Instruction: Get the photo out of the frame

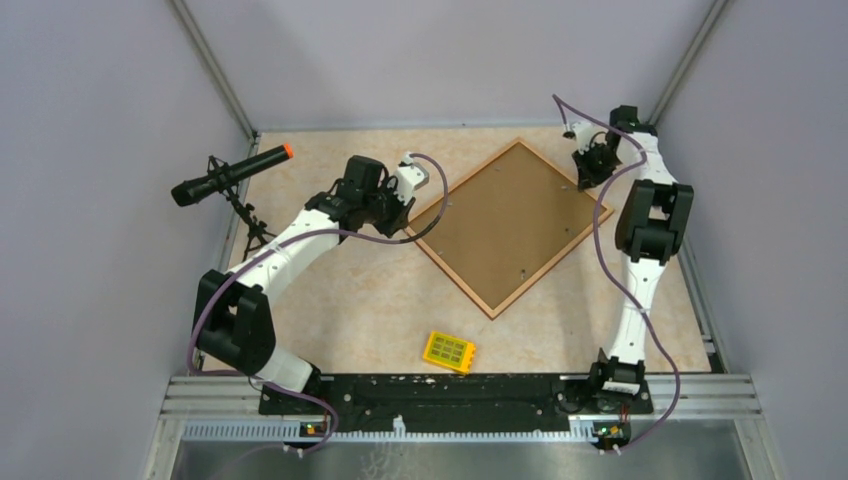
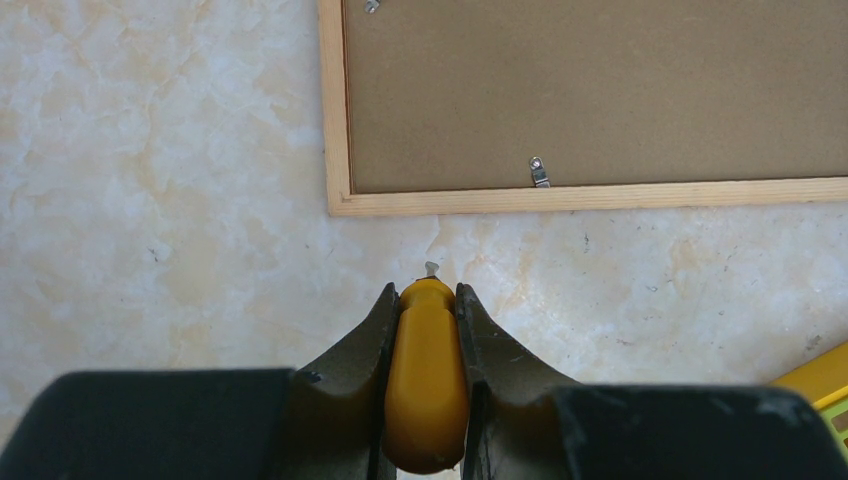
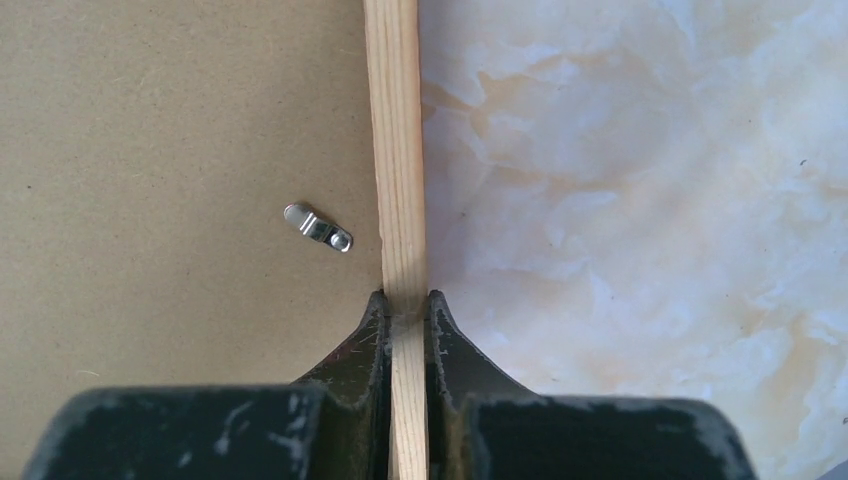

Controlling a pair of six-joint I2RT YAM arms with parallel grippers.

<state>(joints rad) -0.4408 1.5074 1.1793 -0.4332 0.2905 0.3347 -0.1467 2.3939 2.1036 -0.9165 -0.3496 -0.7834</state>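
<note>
The frame (image 1: pixel 510 225) lies face down, turned like a diamond, with its brown backing board up. The photo is hidden under it. My left gripper (image 1: pixel 403 213) is beside the frame's left corner, shut on a yellow-handled tool (image 2: pixel 427 380) whose small metal tip points at the light wood rim (image 2: pixel 600 197), a little short of it. A metal clip (image 2: pixel 540 172) sits on the backing just past the rim. My right gripper (image 1: pixel 587 172) is at the frame's far right edge. Its fingers are shut on the wood rim (image 3: pixel 395 150), next to another clip (image 3: pixel 318 227).
A small yellow block (image 1: pixel 448 351) lies near the front, below the frame; its corner shows in the left wrist view (image 2: pixel 825 375). A black telescope on a stand (image 1: pixel 228 175) is at the left wall. Walls close in on three sides.
</note>
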